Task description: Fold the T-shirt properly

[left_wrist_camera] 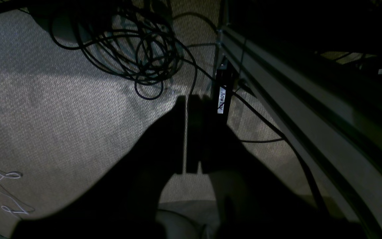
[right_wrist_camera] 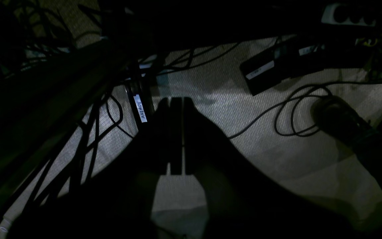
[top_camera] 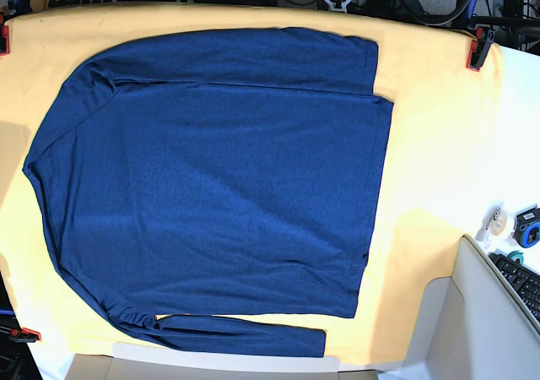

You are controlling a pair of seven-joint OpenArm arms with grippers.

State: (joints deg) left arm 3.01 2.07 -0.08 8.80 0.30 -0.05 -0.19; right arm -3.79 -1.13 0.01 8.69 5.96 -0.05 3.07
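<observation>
**Base view: shirt spread flat, both arms off the surface**

The T-shirt (top_camera: 219,177) lies spread on the yellow cloth (top_camera: 430,127) — sleeves folded along its top and bottom edges. In the dim wrist views the left gripper (left_wrist_camera: 191,132) and right gripper (right_wrist_camera: 176,132) hang over carpet (left_wrist_camera: 61,109) and cables (left_wrist_camera: 138,53), jaws seemingly together, holding nothing.
</observation>
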